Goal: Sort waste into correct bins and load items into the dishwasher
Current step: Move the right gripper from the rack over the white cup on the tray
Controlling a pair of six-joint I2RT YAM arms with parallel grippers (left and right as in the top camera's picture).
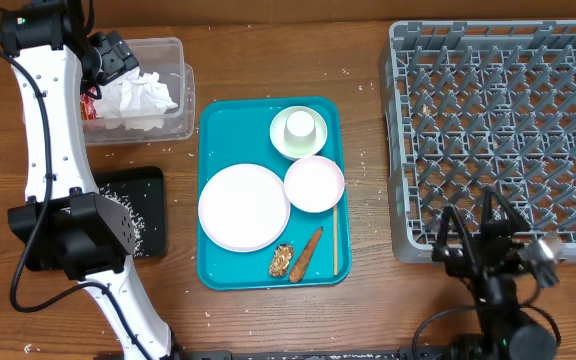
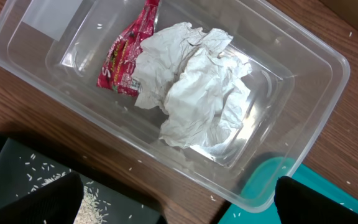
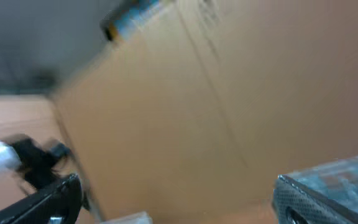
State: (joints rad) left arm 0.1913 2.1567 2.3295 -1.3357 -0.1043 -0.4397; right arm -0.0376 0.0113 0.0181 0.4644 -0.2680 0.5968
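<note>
Two arms work at a wooden surface (image 1: 368, 300). Nearest, on the right, the right pincer (image 3: 176, 186) faces a cardboard wall (image 3: 185, 106). Its view is blurred, but its fingers stand apart with nothing between them. Its fingers reach over the near edge of the grey dish rack (image 1: 498, 130), which runs from there to the far right edge and looks empty.

On the left, a black bin (image 1: 148, 205) holds scattered rice grains (image 1: 136, 218), partly hidden by the left arm.

Between the black bin and the rack lies a teal tray (image 1: 228, 120). At its near end sit an orange-brown scrap (image 1: 308, 253) and a brown crumbly bit (image 1: 281, 261), just beside each other. A thin chopstick (image 1: 334, 240) lies along the tray's right side. Farther in, a large white plate (image 1: 243, 207) touches or slightly overlaps a smaller white dish (image 1: 314, 184). Beyond those, a cup (image 1: 299, 126) stands on a saucer (image 1: 280, 145) near the tray's far right corner.

Farthest on the left is a clear bin (image 2: 316, 56) just beside the tray's far left corner. It contains crumpled white paper (image 2: 197, 87) and, touching the paper, a red wrapper (image 2: 124, 59). The left pincer (image 2: 179, 186) hovers over this bin, spread wide and holding nothing.
</note>
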